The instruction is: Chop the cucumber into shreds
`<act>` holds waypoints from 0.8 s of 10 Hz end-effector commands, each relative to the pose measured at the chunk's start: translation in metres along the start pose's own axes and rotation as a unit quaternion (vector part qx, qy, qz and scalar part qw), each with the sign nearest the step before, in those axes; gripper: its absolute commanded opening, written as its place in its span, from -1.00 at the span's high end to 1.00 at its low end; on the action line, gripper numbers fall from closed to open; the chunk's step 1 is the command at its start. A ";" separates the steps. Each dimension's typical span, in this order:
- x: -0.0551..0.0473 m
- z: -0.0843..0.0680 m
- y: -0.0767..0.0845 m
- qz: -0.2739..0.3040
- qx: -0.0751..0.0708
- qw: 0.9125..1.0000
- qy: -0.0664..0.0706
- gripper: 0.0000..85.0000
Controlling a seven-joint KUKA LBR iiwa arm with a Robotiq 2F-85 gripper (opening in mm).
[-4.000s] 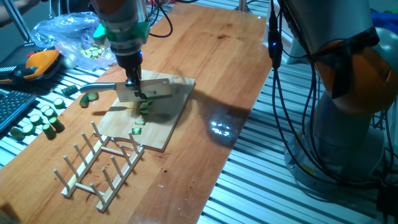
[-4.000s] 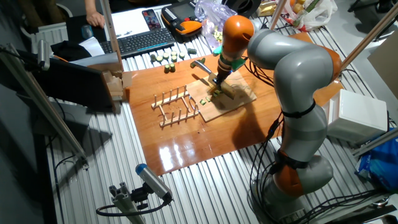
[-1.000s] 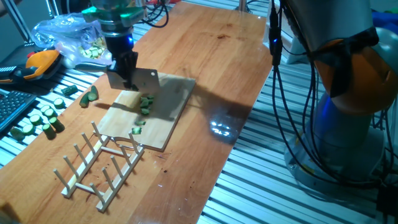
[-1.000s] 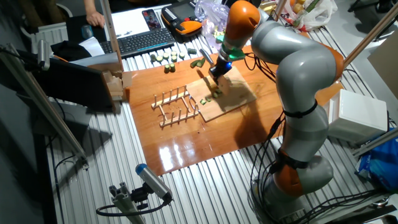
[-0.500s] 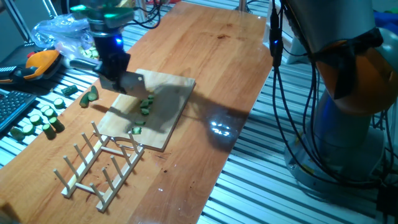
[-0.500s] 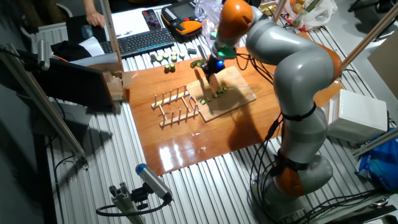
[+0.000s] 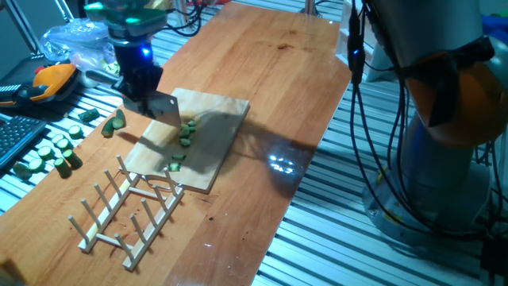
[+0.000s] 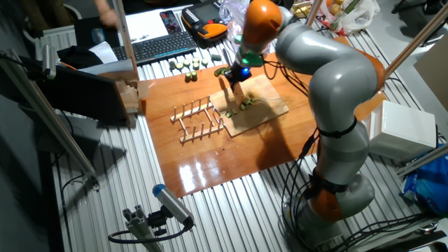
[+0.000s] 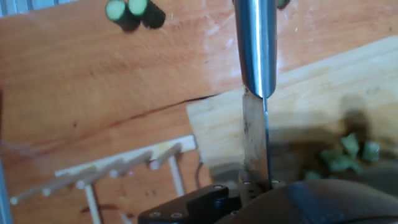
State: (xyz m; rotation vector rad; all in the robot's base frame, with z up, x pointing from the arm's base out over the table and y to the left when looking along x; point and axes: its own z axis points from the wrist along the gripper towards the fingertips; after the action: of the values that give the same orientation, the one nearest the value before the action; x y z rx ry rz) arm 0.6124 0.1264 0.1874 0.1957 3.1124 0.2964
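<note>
My gripper (image 7: 143, 97) is shut on a knife (image 7: 163, 109) and holds it lifted over the far left corner of the wooden cutting board (image 7: 213, 151). The cucumber lies cut into small green bits (image 7: 186, 132) at the board's middle, right of the blade. A few tiny shreds (image 7: 175, 165) lie near the board's front edge. In the other fixed view the gripper (image 8: 237, 74) is above the board (image 8: 269, 108) and the bits (image 8: 245, 104). The hand view shows the knife handle (image 9: 255, 43), its blade (image 9: 255, 143) over the board's corner (image 9: 311, 112), and the bits (image 9: 345, 155) at the right.
A wooden dish rack (image 7: 127, 210) stands just in front of the board. Several thick cucumber chunks (image 7: 48, 152) lie at the table's left edge, one piece (image 7: 117, 121) beside the knife. A plastic bag (image 7: 75, 44), a keyboard (image 8: 157, 47) and an orange tool (image 7: 49, 79) lie beyond.
The gripper has lifted the knife off the cucumber bits and carried it left to the board's far corner. The bits stay where they were cut.
</note>
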 end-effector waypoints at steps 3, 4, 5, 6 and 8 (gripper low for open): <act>0.000 0.001 0.000 0.021 0.009 0.999 -0.030 1.00; -0.001 0.001 0.001 0.025 0.021 0.998 -0.047 1.00; -0.001 0.001 -0.002 0.035 0.013 0.998 -0.053 1.00; -0.002 0.000 -0.005 0.045 0.003 0.998 -0.053 1.00; -0.004 0.000 -0.010 0.055 0.001 0.997 -0.057 1.00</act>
State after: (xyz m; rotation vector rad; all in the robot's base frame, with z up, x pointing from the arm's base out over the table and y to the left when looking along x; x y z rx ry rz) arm 0.6151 0.1158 0.1848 0.3735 2.9953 0.2728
